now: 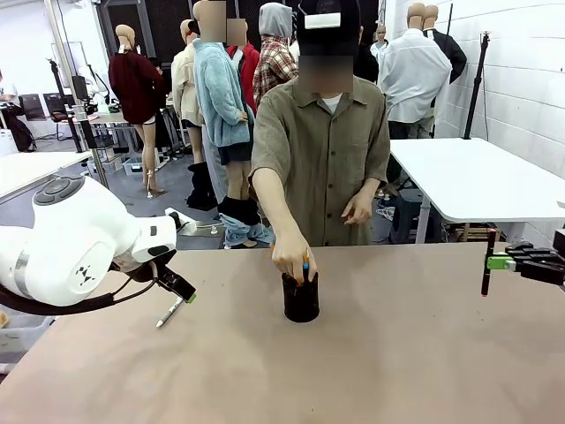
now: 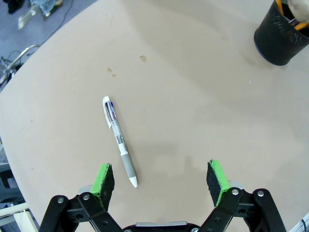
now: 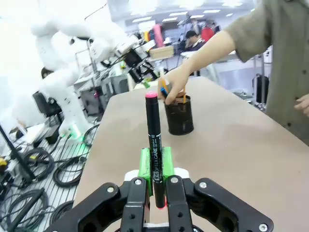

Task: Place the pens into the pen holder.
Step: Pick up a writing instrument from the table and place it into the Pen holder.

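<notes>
The white-silver pen (image 2: 119, 140) lies flat on the table just ahead of my open left gripper (image 2: 160, 178), nearer its left finger; from the front it (image 1: 169, 312) sits right below that gripper (image 1: 181, 290). My right gripper (image 3: 154, 166) is shut on the black pen with a red tip (image 3: 153, 140), held upright above the table's right edge (image 1: 485, 262). The black mesh pen holder (image 1: 301, 298) stands mid-table. A person's hand (image 1: 294, 262) rests on its rim with the orange pen (image 1: 305, 262) in it.
The brown table (image 1: 397, 353) is bare between my right gripper and the holder. The person stands at the far edge, the arm reaching down over the holder (image 3: 179, 116). A white table (image 1: 477, 177) stands behind at the right.
</notes>
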Controlling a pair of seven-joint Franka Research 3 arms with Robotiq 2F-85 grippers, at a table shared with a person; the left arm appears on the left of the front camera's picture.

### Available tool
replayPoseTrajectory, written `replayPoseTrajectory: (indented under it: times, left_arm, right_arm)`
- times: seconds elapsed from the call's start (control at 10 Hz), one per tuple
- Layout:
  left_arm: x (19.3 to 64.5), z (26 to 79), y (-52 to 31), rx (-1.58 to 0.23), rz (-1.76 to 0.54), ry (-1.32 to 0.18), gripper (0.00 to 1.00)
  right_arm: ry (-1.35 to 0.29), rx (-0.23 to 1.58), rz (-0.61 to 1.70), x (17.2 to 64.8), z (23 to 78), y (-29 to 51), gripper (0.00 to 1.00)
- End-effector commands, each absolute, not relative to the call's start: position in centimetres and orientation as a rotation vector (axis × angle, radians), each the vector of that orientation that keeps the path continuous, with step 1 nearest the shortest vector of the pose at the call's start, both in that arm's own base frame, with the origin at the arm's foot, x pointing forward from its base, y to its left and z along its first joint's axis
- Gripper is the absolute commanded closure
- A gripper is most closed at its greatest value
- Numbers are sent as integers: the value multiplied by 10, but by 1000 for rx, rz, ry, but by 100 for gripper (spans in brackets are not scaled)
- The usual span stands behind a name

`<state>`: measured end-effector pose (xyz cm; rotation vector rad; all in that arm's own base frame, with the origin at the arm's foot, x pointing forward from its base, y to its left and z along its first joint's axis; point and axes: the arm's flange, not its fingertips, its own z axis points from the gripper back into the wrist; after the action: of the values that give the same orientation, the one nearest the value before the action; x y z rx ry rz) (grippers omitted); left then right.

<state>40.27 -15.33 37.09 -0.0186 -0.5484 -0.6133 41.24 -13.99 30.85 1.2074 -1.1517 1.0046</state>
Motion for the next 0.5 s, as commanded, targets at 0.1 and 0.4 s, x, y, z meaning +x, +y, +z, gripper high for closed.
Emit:
replayPoseTrajectory:
  times: [0.1, 0.4]
  left_arm:
    - [403, 371, -151, -21, -608, -549, 0]
    - [403, 371, -151, -21, -608, -549, 0]
  right_arm:
    - [-1209, 1197, 952, 409, 321, -103, 100]
    - [-1280, 1149, 957, 401, 384, -34, 100]
